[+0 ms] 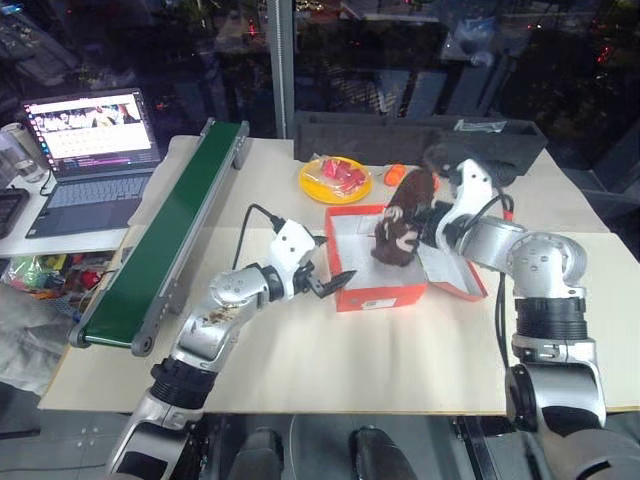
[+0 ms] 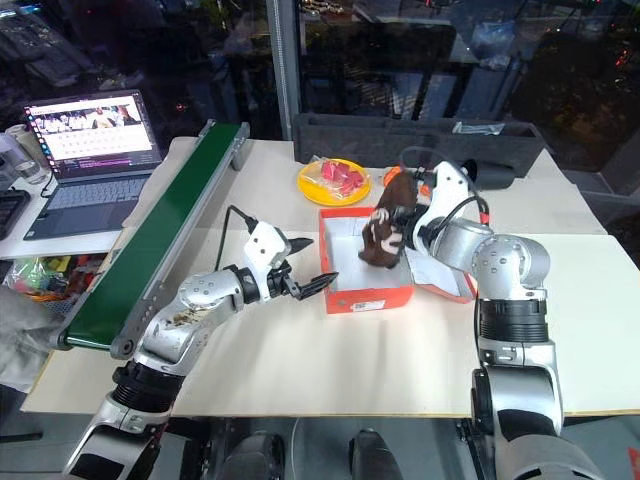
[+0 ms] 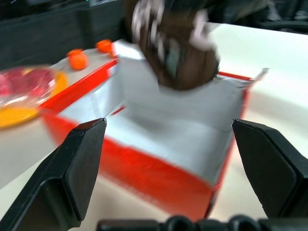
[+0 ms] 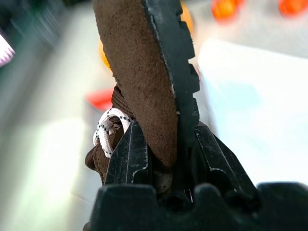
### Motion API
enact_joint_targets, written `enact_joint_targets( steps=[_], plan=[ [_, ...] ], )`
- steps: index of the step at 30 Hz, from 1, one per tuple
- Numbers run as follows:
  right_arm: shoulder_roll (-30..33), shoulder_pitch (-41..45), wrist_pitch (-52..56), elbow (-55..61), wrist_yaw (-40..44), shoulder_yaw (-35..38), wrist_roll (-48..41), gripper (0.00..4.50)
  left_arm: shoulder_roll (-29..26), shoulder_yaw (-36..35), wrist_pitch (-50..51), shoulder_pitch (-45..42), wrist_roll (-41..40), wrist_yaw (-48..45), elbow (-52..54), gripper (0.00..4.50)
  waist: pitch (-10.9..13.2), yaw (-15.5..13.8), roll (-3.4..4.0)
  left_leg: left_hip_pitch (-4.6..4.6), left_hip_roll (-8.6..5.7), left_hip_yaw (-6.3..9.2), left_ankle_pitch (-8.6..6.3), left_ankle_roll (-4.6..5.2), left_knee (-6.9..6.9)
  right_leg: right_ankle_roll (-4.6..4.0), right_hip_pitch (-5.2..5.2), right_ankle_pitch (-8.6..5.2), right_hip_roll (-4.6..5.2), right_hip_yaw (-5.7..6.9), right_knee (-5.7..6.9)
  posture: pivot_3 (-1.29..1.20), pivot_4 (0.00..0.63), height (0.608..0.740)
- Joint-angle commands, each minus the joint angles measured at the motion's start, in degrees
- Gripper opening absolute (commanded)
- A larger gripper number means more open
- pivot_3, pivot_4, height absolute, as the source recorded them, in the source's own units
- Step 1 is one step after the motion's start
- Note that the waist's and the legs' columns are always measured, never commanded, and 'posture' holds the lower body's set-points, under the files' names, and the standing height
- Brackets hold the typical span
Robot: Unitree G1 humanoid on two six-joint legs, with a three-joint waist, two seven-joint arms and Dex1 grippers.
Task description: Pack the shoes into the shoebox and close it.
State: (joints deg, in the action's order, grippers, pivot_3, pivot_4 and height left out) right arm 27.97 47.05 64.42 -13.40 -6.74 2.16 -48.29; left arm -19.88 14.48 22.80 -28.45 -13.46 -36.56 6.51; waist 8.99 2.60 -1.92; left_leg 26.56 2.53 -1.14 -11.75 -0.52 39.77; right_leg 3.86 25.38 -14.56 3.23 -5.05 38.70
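The right gripper [image 4: 166,159] is clamped on a dark brown shoe [image 1: 403,228], its two black fingers [image 4: 127,154] pinching the heel end between them. The shoe hangs over the open shoebox [image 1: 380,290], toe end down inside the far right part of the cavity. Whether the toe touches the box floor cannot be told.

The left gripper [image 1: 328,278] stands just beside the near left corner of the shoebox, fingers spread wide and holding nothing. From the left wrist view, its two black fingers [image 3: 72,168] frame the box without contact.

Materials and shapes:
- Shoe: brown suede-like upper with a matt nap, dark ridged sole edge, white rope lace [image 4: 108,127] flecked with black.
- Shoebox: red-orange cardboard outside, plain white inside, rectangular, with the lid [image 1: 455,275] folded open to the right and lying on the table [image 1: 300,370].
- Table: pale, flat, matt top.

Other items: a yellow plate [image 1: 335,180] of red pieces sits behind the box; small orange objects [image 1: 395,173] lie next to it; a long dark grey tray [image 1: 420,135] runs along the far edge; a green conveyor belt [image 1: 170,225] lies diagonally at left; an open laptop [image 1: 90,150] stands beyond it.

View differences: the right wrist view resolves the lace pattern and sole tread; the head views show the lid, tray and conveyor.
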Motion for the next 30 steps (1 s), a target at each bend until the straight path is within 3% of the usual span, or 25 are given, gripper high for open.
enact_joint_targets(
  steps=[1,5,8,10,16,26,30],
  plan=[
    [1.38,1.33,1.42,-2.36,6.39,-4.42,6.01,0.62,0.90,0.22,-1.71,0.33,0.85,-0.21,1.77,4.47,0.03,-0.10,0.04,0.02,-0.01,0.00,0.00,0.00,0.00,0.00,0.01,0.00,0.01,0.00,-0.02,0.00,0.150,0.681],
    [0.84,1.95,-1.83,-7.10,9.57,-8.99,14.58,0.62,1.88,-0.11,-1.83,0.86,1.37,0.44,2.00,4.47,0.03,-0.37,0.05,0.03,-0.04,0.01,0.00,0.00,0.02,0.03,-0.06,0.00,0.05,0.01,-0.12,0.00,0.150,0.681],
    [-1.53,3.05,-3.99,-11.31,10.77,-7.80,17.93,0.62,2.35,-0.36,-1.76,1.15,1.75,0.55,2.21,4.47,0.03,-0.35,0.05,-0.13,-0.04,0.00,0.00,0.00,0.03,0.05,-0.25,0.01,0.06,0.02,-0.17,0.00,0.150,0.681],
    [-2.78,3.51,-5.25,-13.03,10.64,-5.76,19.17,1.55,2.55,-0.50,-1.68,1.29,2.00,0.53,2.38,4.50,0.03,-0.31,0.05,-0.24,-0.03,0.01,0.00,0.00,0.05,0.06,-0.36,0.02,0.04,0.03,-0.15,0.00,0.150,0.681],
    [-6.06,5.30,-6.93,-12.99,10.25,-0.82,21.71,3.51,2.25,-1.33,-1.64,1.48,2.55,0.79,2.36,4.50,0.03,-0.28,0.05,-0.27,-0.04,0.01,0.03,0.04,0.06,0.09,-0.36,0.04,0.05,0.01,-0.11,0.00,0.150,0.681],
    [-10.03,6.45,-3.40,6.79,4.07,4.78,23.91,3.51,0.28,-6.98,-3.43,1.03,3.49,2.87,-1.22,4.50,0.09,-0.21,0.14,-0.16,-0.03,0.02,0.02,0.04,0.01,0.09,-0.19,0.04,0.05,0.01,-0.04,0.00,0.150,0.681],
    [-10.42,5.41,-5.65,16.22,6.58,3.64,23.73,3.51,1.55,-15.43,-4.47,-1.07,2.89,10.83,-6.13,4.50,0.09,-0.23,0.14,-0.16,-0.03,0.02,0.02,0.04,0.02,0.09,-0.19,0.04,0.05,0.02,-0.04,0.00,0.150,0.681]
  ],
)
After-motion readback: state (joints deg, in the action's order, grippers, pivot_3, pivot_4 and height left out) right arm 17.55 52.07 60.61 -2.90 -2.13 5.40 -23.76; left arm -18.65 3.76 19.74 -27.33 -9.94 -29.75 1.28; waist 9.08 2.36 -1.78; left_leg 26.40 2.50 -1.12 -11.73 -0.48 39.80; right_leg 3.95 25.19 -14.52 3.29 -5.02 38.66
